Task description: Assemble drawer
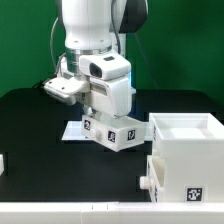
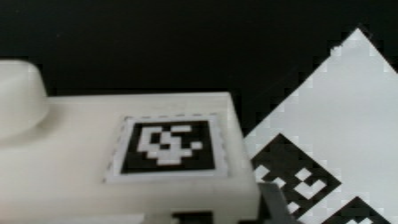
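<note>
The exterior view takes in only part of the arm (image 1: 92, 30), can't see the grip (image 1: 103, 112): fingertips buried behind the wrist housing and the part beneath it. Nearly closed, most likely clamped on something. One dark fingertip visible at the bottom of the wrist view.

Directly under the gripper: white tray (image 1: 110, 131), tilted, two square tags on the face toward the camera. Probably gripped, contact point hidden. Far edge of the tray blocked by the arm.

Under and just behind the tray, away from the camera: marker board (image 1: 73, 130), flat on the black table (image 1: 40, 170), mostly covered, only the left end and a strip on the right showing.

Off to the exterior view's right of the gripper, near but apart from the tray: large shell (image 1: 190, 150), open top, one tag low on the front, right side cut off by the frame. Round knob (image 1: 148, 180) on the side facing the gripper. Unclear whether the knob belongs to a second tray sitting in the shell.

Far to the exterior view's left of the gripper: sliver of a white piece (image 1: 2, 162), cut by the frame edge, not identifiable.

Wrist view close and blurred: tray face (image 2: 71, 140) with one tag (image 2: 169, 145), rounded white lump (image 2: 22, 95) at its edge, probably a knob, cropped. Marker board corner (image 2: 338, 110) beside it, tag partly cut off.
</note>
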